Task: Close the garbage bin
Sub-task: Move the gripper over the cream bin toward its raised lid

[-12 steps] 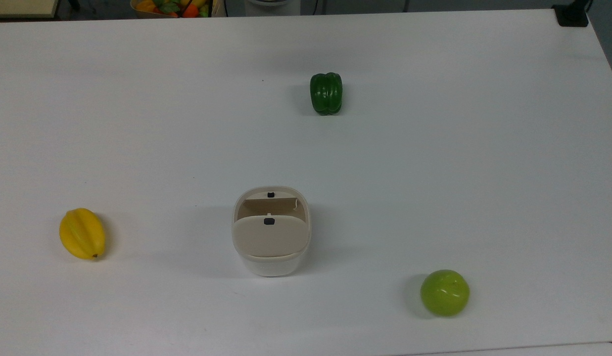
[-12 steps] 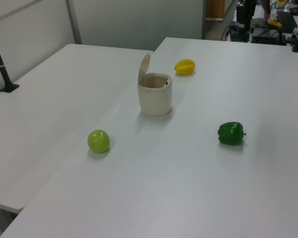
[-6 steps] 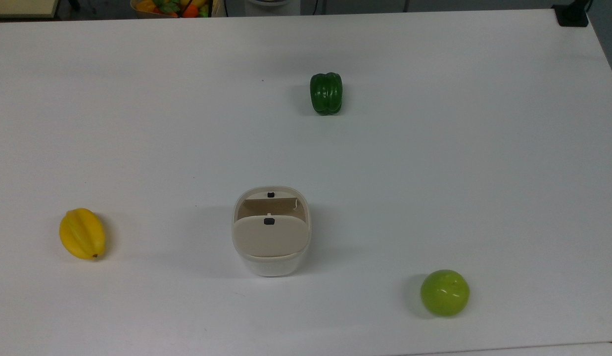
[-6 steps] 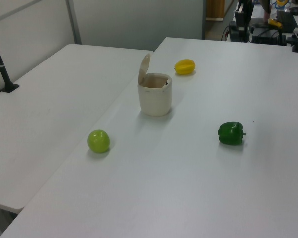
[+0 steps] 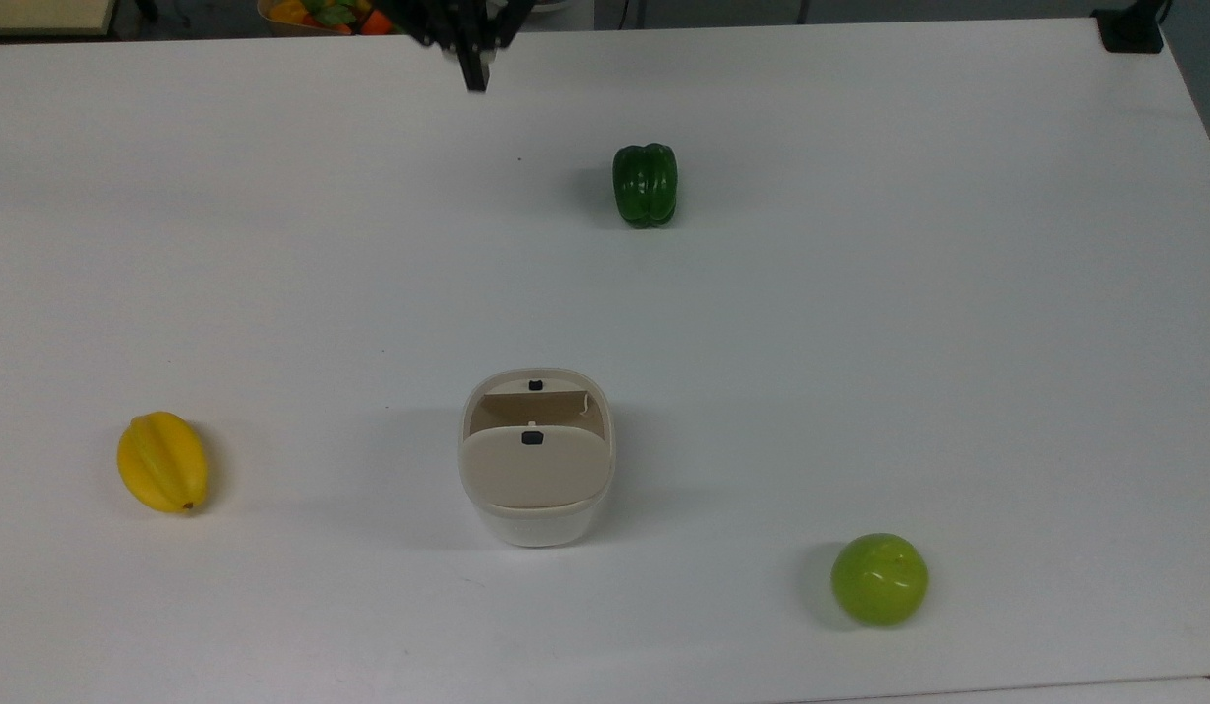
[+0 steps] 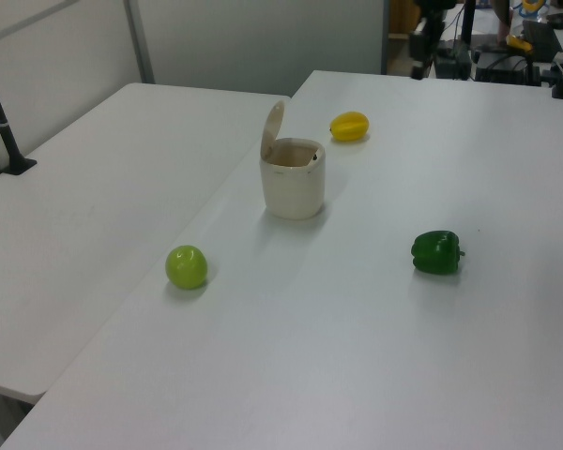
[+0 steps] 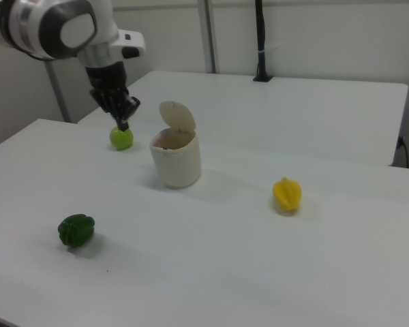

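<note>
The jaws look pressed together with nothing between them, the gripper (image 7: 123, 124) pointing down high above the desk (image 5: 859, 342), near its far edge in the top view. The garbage bin (image 5: 536, 460) stands about midway across the desk, nearer the near edge in the top view, its beige lid (image 7: 178, 116) hinged up and standing almost upright. A green pepper (image 5: 645, 184) lies between gripper and bin, a starfruit (image 5: 162, 462) toward the top view's left edge, a green apple (image 5: 879, 578) toward the near right corner. The risk, as I judge it, is pushing the lid from its hinge side or too low: the light bin could slide or tip instead of closing.
</note>
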Robot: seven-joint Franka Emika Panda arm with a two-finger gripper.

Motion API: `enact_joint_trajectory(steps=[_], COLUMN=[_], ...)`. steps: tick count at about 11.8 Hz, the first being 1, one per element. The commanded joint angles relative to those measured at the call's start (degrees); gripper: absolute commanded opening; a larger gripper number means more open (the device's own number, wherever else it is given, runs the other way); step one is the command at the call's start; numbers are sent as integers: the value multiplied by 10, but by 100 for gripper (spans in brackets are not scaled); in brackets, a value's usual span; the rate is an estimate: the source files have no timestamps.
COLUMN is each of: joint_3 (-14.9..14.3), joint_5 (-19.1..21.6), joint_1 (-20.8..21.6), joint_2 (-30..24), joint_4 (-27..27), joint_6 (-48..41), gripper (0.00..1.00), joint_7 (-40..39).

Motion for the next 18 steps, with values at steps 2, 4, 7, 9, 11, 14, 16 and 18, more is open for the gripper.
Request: enact_joint_trajectory(steps=[2, 4, 7, 9, 11, 14, 16, 18], joint_3=[0, 0, 0, 0, 0, 0, -1, -1], joint_5=[12, 21, 35, 35, 34, 32, 21, 15], joint_1=[0, 1, 1, 3, 5, 22, 37, 40], joint_2=[25, 27, 40, 61, 92, 129, 141, 150], joint_4=[1, 1, 4, 27, 53, 67, 63, 62], joint_6=[126, 164, 223, 238, 249, 344, 409, 468], gripper=[3, 3, 3, 3, 3, 2, 2, 0], joint_7=[9, 8, 8, 8, 7, 6, 2, 2])
